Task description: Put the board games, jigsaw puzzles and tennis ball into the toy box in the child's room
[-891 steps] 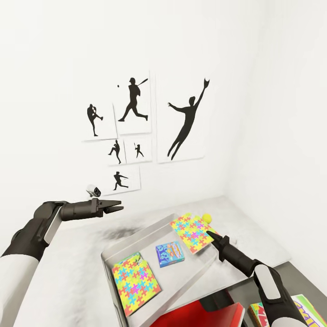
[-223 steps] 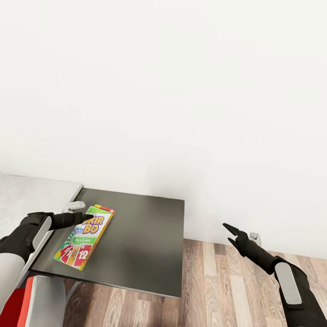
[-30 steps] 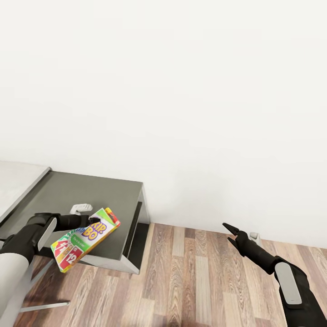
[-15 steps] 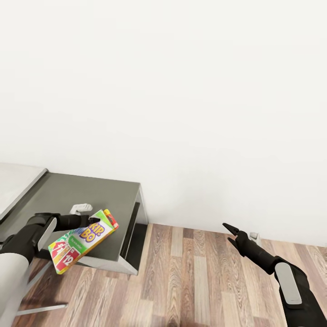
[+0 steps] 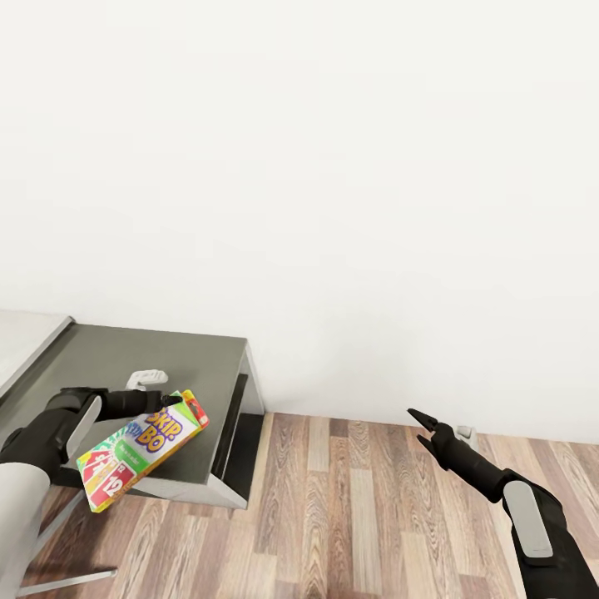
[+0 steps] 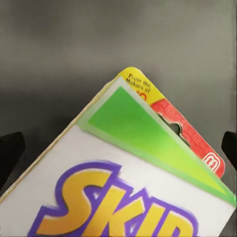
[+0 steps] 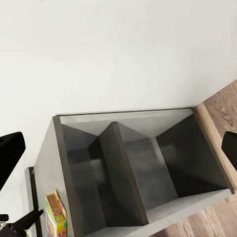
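On the dark cabinet top [image 5: 150, 366], the board game [image 5: 137, 449] now lies jutting over the edge, left gripper [image 5: 170, 402] open at its upper end; right gripper [image 5: 423, 427] idles slightly open, empty.

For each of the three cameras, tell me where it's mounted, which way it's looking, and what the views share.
Head view: from the robot's head, down over both arms, at the cabinet, wall and wood floor.
Left wrist view: along the left gripper, close on the board game; fingertips at the edges.
Right wrist view: from the right gripper, sideways at the cabinet's open shelves.
Shared: game and cabinet.
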You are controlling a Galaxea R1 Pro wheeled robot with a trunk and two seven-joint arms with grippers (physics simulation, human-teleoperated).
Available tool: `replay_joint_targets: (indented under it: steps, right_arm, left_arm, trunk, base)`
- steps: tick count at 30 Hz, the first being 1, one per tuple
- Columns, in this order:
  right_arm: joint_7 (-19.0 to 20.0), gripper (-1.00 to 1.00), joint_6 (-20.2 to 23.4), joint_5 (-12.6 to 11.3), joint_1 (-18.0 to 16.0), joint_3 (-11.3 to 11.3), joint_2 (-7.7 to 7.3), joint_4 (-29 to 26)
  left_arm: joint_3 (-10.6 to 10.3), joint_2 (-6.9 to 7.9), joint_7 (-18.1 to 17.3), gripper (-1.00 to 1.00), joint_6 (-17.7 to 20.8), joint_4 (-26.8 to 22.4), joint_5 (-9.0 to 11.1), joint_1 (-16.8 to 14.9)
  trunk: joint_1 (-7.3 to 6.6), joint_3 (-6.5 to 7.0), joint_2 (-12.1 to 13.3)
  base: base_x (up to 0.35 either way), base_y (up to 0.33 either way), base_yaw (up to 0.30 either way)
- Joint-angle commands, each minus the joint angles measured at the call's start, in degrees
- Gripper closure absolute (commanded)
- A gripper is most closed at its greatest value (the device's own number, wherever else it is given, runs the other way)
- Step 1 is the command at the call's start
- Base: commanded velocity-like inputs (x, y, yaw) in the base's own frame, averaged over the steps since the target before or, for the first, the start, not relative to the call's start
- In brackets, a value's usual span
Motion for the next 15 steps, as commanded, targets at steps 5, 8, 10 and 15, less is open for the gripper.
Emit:
replay_joint_targets:
  steps: [5, 8, 10, 15]
  right_arm:
    - [0.2, -1.00, 0.4, 0.0, 0.0, -0.2, 0.02, 0.0]
    - [0.2, -1.00, 0.4, 0.0, 0.0, -0.2, 0.02, 0.0]
    - [0.2, -1.00, 0.4, 0.0, 0.0, -0.2, 0.02, 0.0]
    - [0.2, -1.00, 0.4, 0.0, -0.1, -0.1, 0.02, 0.0]
  left_arm:
    - [0.4, 0.13, 0.1, -1.00, 0.8, -2.6, 0.9, 0.0]
    - [2.1, 0.14, -0.1, -1.00, 1.2, -3.7, 1.1, 0.0]
    - [4.7, 0.15, -0.9, -1.00, 1.9, -4.4, 1.1, 0.0]
    - [9.2, 0.33, -6.2, -1.00, 4.8, -6.5, 0.9, 0.0]
  trunk:
    - [0.03, -0.09, -0.1]
    - [0.03, -0.09, -0.1]
    - [0.03, -0.09, -0.1]
    - [0.03, -0.09, -0.1]
  base:
    - [0.000, 0.000, -0.002]
    - [0.000, 0.000, 0.000]
    - [0.000, 0.000, 0.000]
    - [0.000, 0.000, 0.000]
